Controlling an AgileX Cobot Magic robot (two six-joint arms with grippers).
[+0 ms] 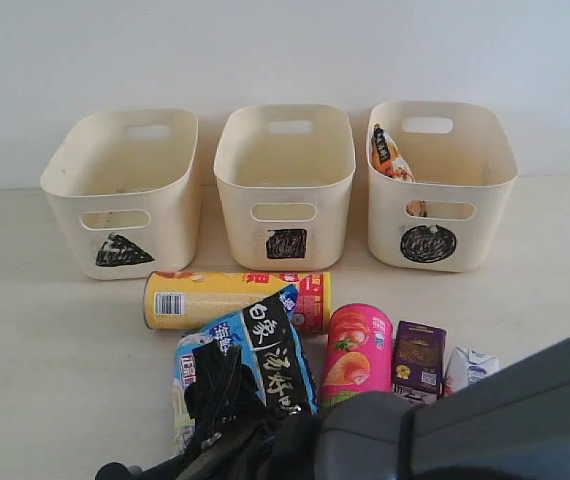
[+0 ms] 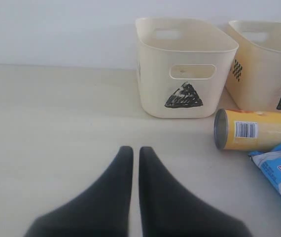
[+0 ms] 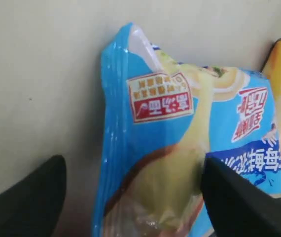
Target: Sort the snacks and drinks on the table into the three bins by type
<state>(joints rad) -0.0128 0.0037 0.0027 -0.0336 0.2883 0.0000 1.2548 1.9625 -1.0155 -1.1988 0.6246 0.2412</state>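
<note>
Right fingers [image 3: 239, 202] wide astride glossy, crinkly blue bag [image 3: 180, 148], maybe in contact

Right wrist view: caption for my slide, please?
Open right hand over one edge of the crinkly blue snack bag on the pale beige table.

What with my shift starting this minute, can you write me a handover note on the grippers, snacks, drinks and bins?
Left gripper: shut, empty, above bare table near the triangle bin.
Right gripper: open, over the blue bag, not gripping.
Done: orange bag in the circle bin.
Left: blue bag, yellow can, pink can, purple carton, white carton, all on the table before the bins.
Nothing shows inside the triangle bin or the square bin.
</note>
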